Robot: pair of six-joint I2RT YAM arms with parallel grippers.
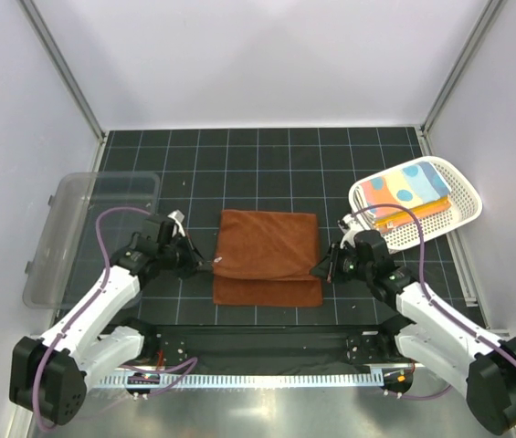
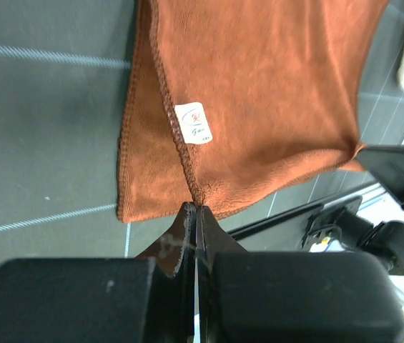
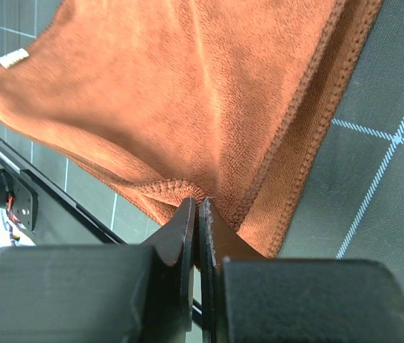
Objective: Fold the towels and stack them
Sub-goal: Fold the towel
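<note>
The large rust-brown towel point(image 1: 268, 255) lies on the dark gridded mat at the middle, its upper layer folded partway over the lower one. My left gripper point(image 1: 210, 265) is shut on the towel's left edge point(image 2: 196, 194), near a white label point(image 2: 193, 123). My right gripper point(image 1: 320, 271) is shut on the towel's right edge point(image 3: 200, 194). Both hold their corners slightly lifted. Smaller towels, light blue with orange patches point(image 1: 405, 188), lie in the white basket point(image 1: 464, 203) at the right.
A clear plastic bin point(image 1: 84, 228) lies at the left of the mat. The white perforated basket stands at the back right. A black bar and a white ruler strip point(image 1: 267, 376) run along the near edge between the arm bases.
</note>
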